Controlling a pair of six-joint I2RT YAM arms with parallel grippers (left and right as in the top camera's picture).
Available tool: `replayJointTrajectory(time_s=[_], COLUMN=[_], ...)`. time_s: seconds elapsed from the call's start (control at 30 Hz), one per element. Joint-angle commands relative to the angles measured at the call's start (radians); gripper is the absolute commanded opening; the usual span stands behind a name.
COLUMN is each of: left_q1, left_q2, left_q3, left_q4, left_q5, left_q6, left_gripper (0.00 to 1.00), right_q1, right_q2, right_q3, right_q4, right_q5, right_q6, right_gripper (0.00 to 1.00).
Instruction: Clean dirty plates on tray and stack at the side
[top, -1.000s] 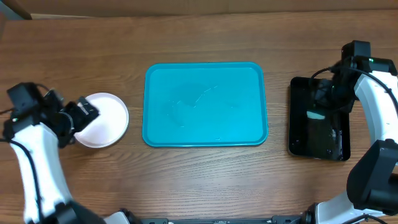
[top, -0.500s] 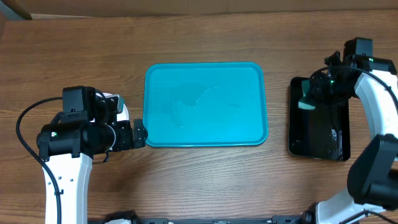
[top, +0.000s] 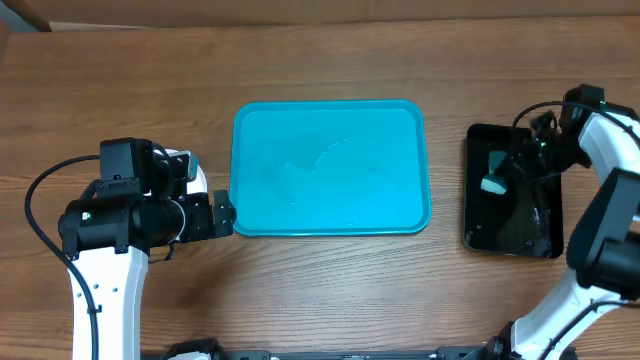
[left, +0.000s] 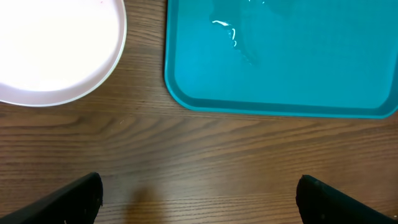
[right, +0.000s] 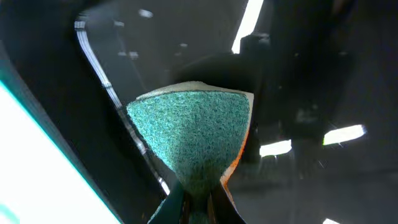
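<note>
The right gripper (right: 196, 208) is pinched tight on a sponge (right: 189, 137). The sponge is fuzzy and green on top, with an orange edge, and it is squeezed into a fan shape. It hangs over a shiny black tray (top: 515, 228) with round corners. The left gripper (left: 198, 196) is wide apart and holds nothing; its dark fingers (left: 74, 199) sit well above the brown wood table (top: 330, 290). Just past them is the big blue tray (top: 330, 165), smooth plastic with a raised rim and a few wet, shiny streaks (left: 225, 29). Beside it on the left, not touching, sits a round white plate (left: 56, 50), smooth and shallow. I cannot tell if more plates lie under it.
</note>
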Motion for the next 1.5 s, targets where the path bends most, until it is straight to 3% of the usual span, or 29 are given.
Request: replayJointTrajectory(time_s=[0.0, 0.23, 0.43, 0.6, 0.9, 1.07, 1.47], left_q1=[-0.006, -0.006, -0.006, -0.006, -0.006, -0.006, -0.006], left_q2=[-0.021, -0.021, -0.021, -0.021, -0.021, -0.021, -0.021], left_q3=[0.006, 0.006, 0.006, 0.006, 0.006, 0.006, 0.006], left_q4=[0.005, 0.004, 0.004, 0.005, 0.005, 0.006, 0.004], left_q5=[-0.009, -0.009, -0.009, -0.009, -0.009, -0.009, -0.009], left_q6=[0.014, 0.014, 0.014, 0.014, 0.008, 0.006, -0.008], left_gripper=[1.0, 1.0, 1.0, 1.0, 1.0, 1.0, 1.0], right_q1=[-0.026, -0.119, -0.214, -0.224, -0.205, -0.205, -0.208], right_q2=[0.064, 0.156, 0.178, 0.172, 0.044, 0.005, 0.008], right_q3=[-0.001, -0.001, -0.001, 0.031, 0.133, 0.128, -0.229], right_q4=[0.009, 0.023, 0.011, -0.05, -0.141, -0.127, 0.272], right_q5=[-0.142, -0.325, -0.341, -0.475, -0.425, -0.213, -0.166], right_q6=[0.003, 0.031, 0.064, -0.089, -0.182, -0.177, -0.057], right_gripper=[0.04, 0.04, 0.04, 0.04, 0.04, 0.04, 0.04])
